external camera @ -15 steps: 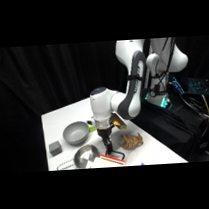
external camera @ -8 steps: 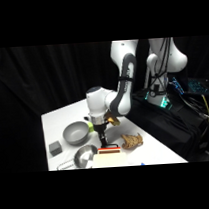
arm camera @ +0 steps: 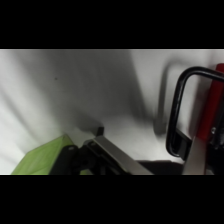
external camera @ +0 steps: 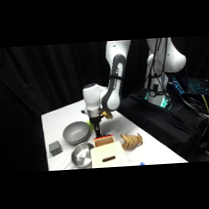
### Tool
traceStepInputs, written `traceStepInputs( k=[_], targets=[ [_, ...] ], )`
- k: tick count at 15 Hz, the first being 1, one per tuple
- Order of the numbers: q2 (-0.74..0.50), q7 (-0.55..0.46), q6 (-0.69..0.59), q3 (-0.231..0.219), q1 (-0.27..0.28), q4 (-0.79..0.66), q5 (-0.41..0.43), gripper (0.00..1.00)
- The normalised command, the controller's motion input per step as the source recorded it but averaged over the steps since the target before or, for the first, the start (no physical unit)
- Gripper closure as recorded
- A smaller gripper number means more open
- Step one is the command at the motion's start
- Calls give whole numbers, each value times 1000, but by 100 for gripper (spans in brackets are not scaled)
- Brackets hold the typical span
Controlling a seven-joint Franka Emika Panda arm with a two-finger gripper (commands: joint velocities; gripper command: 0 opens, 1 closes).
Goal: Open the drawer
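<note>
Drawer (external camera: pixel 106 153): pale tan unit, red trim, dark bar handle (arm camera: pixel 181 112), just right of steel bowl (external camera: pixel 82 155); gripper (external camera: pixel 96 132) directly above its rear, finger state indiscernible; handle apparently ungrasped, opening seemingly already begun.

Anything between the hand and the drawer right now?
Nothing shows between them in the side view: the hand hangs right over the drawer's red back edge.
</note>
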Motion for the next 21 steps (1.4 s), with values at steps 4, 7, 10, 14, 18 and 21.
traceStepInputs(
  k=[4, 7, 10, 14, 18, 21],
  targets=[
    [-260, -141, 77, -74, 9, -170, 44, 0],
    [-368, -60, 7, -125, 108, -212, -17, 0],
    [-413, -34, -131, -138, 149, -210, -68, 0],
    [-484, -22, -436, -128, 127, -152, -78, 0],
    [-501, 73, -556, -175, 140, -13, -126, 0],
    [-350, 182, -464, -162, 154, 110, -211, 0]
  ],
)
